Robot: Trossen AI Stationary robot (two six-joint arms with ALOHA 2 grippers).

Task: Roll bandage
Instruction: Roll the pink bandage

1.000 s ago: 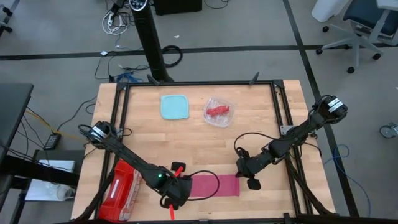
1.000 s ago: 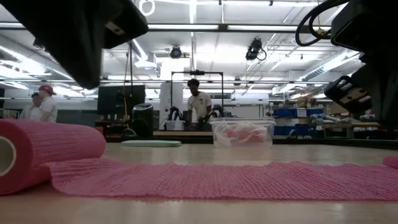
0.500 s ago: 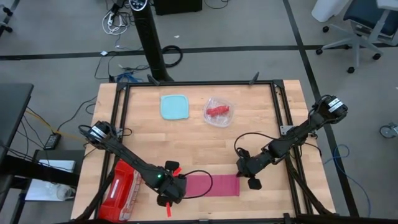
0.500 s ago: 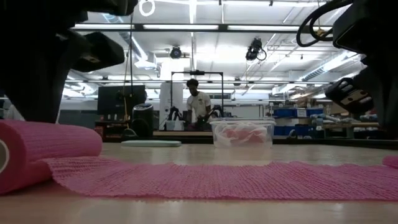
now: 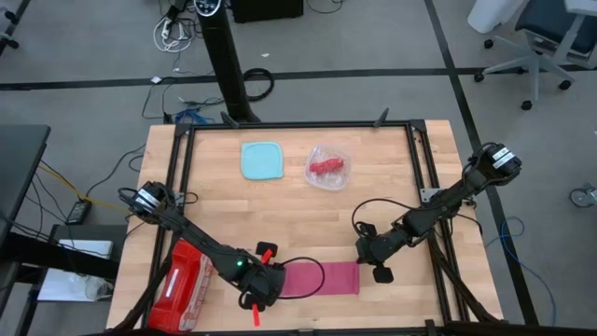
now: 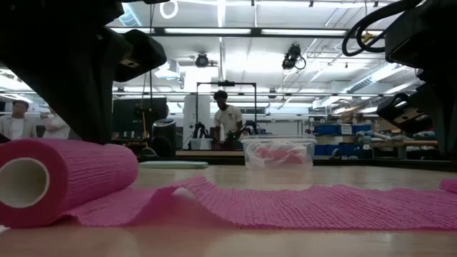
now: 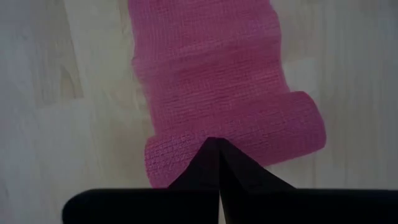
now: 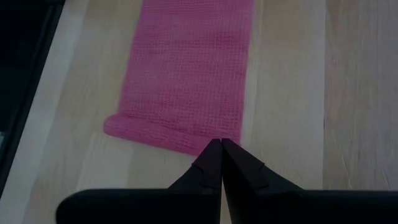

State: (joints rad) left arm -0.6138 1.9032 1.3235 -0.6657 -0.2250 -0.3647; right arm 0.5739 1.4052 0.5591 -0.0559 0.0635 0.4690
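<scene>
- The bandage (image 5: 322,277) is laid flat near the table's front edge, its left end rolled.
- The left gripper (image 5: 262,289), closed and empty, is pressed against the roll (image 6: 68,178); sideways slip could skew the winding.
- The right gripper (image 5: 371,264), closed, is set on the far end; if lifted, the strip could drag.

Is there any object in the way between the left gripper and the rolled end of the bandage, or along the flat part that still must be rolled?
Nothing visible. The left gripper, shut, sits at the rolled end of the bandage. The flat strip runs bare across the table to the shut right gripper at its far end.
</scene>
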